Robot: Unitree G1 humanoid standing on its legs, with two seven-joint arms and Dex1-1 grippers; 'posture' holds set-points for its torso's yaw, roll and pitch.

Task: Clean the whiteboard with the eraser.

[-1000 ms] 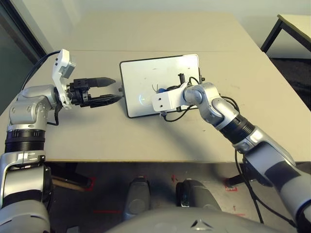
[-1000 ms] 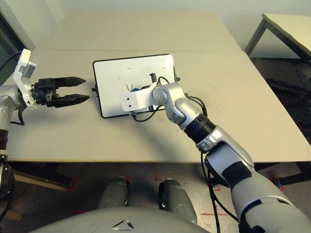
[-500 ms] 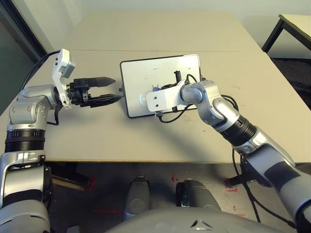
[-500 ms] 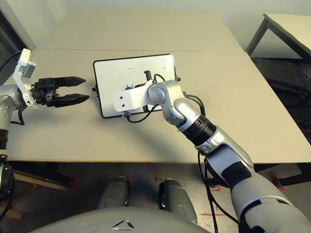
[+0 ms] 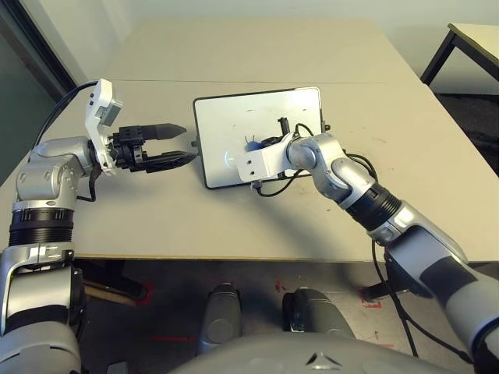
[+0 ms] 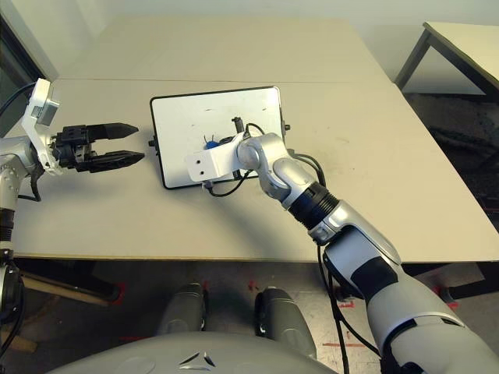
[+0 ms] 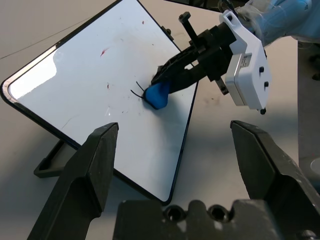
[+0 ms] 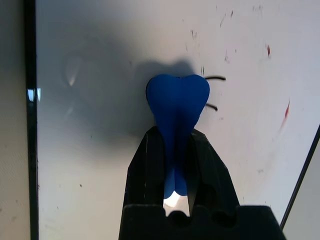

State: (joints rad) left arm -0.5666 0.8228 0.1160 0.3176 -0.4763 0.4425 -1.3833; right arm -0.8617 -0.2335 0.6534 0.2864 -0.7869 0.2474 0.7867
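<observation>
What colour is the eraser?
Bright blue eraser, best in the right wrist view.

R arm hides part of whiteboard (image 5: 234, 125); eraser (image 8: 177, 107) end btwn fingers (image 8: 142, 170).

The board (image 5: 238, 132) lies mid-table (image 5: 234, 218). Over its middle the right gripper (image 7: 162, 85), clamped on the eraser (image 7: 156, 95), and its arm bar the way. Just left of the board the left gripper (image 5: 175, 144) hovers, jaws apart. The table beyond and before the board is bare.
</observation>
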